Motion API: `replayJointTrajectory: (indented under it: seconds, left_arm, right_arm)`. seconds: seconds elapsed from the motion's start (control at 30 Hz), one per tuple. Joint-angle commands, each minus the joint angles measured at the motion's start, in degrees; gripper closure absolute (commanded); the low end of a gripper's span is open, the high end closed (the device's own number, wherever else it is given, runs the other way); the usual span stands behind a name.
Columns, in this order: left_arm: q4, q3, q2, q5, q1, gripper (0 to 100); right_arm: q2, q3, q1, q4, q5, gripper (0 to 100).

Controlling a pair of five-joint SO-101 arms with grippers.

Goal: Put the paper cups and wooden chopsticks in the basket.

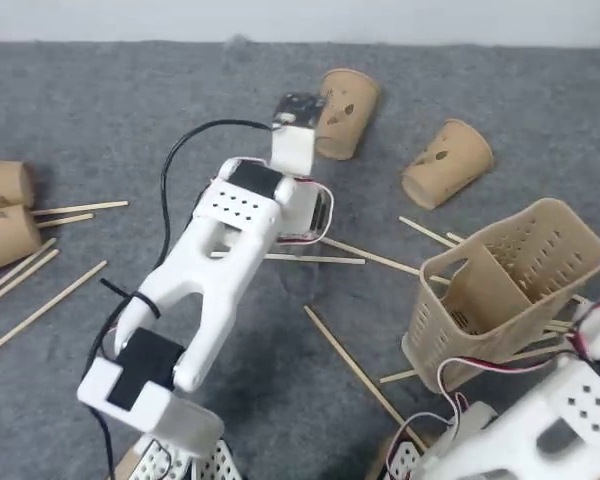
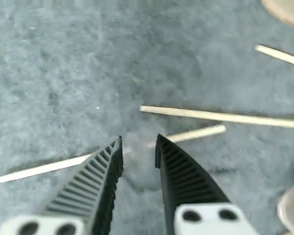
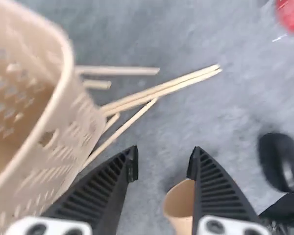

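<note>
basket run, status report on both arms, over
Left gripper open, over a chopstick. Right gripper open, paper cup on the table beyond it. Basket close by, loose chopsticks at its base.

High view: bright, even, diffuse light. Shadows are faint & soft on the grey felt-like worktop (image 1: 100, 130), right under the white plastic left arm (image 1: 220, 250) & at the base of the beige perforated plastic basket (image 1: 500, 290). Arm plastic is bright but keeps detail.

Left wrist view: black ridged left tool (image 2: 138, 142) fairly crisp, pale wooden chopsticks (image 2: 220, 116) soft, far corners out of focus.

Right wrist view: heavy smear across basket & chopsticks, right tool (image 3: 164, 152) sharper.
</note>
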Motion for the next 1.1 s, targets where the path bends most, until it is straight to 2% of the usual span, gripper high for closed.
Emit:
replayJointTrajectory:
  seconds: [0.0,0.17,0.33,0.47,0.53,0.6,0.8,1.07]
  left_arm:
    - [-5.5,2.5,-3.5,3.9,-2.7,89]
    - [-5.9,2.1,-3.6,7.5,-7.1,89]
    - [-7.6,2.1,-3.6,8.1,-10.1,89]
    - [-8.7,2.2,-3.6,7.9,-10.6,90]
    - [-8.9,2.3,-3.5,7.8,-10.6,90]
    - [-9.6,2.3,-3.2,7.7,-10.6,90]
    - [-11.9,2.9,-3.1,3.9,-12.9,90]
    - [-14.9,4.5,-3.1,3.7,-12.8,90]
  right_arm:
    - [0.7,-10.7,-0.2,3.6,3.5,81.1]
    - [13.9,-34.5,-6.3,17.8,2.1,81.1]
    - [28.5,-51.9,-9.4,18.1,-5.1,81.1]
    - [35.9,-57.8,-17.6,18.0,-4.3,81.1]
    - [38.5,-58.6,-22.4,18.0,-0.4,81.1]
    - [40.9,-58.6,-26.2,18.2,6.9,81.2]
    - [49.7,-58.6,-26.9,18.2,21.2,81.2]
    - [63.0,-58.6,-22.6,18.2,25.2,82.7]
